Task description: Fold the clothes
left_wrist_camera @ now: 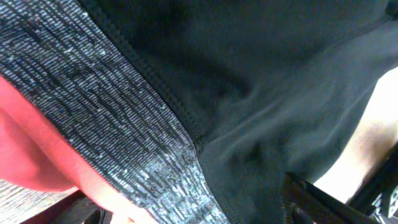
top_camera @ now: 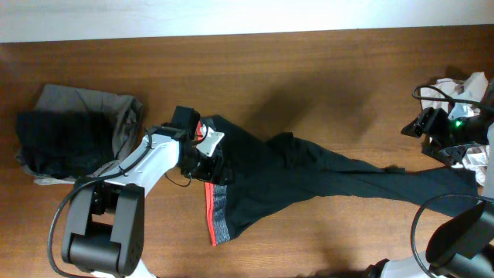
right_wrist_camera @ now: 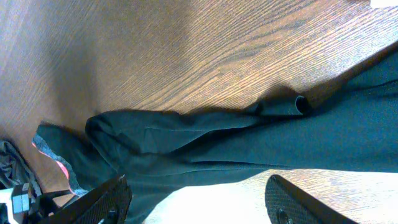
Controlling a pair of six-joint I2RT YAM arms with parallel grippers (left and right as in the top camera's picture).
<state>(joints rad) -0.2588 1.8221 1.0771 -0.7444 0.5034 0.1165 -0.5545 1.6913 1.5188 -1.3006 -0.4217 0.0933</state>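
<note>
The black leggings lie stretched across the table, the legs running to the right edge. Their grey waistband with red-orange lining is at the left. My left gripper is down on the waistband's middle. In the left wrist view the grey waistband and black fabric fill the frame between the fingers, which stand wide apart. My right gripper hovers at the far right, open and empty, above the leggings' legs.
A pile of folded grey, beige and black garments sits at the far left. White crumpled items and cables lie at the right edge. The wooden table shows bare behind the leggings.
</note>
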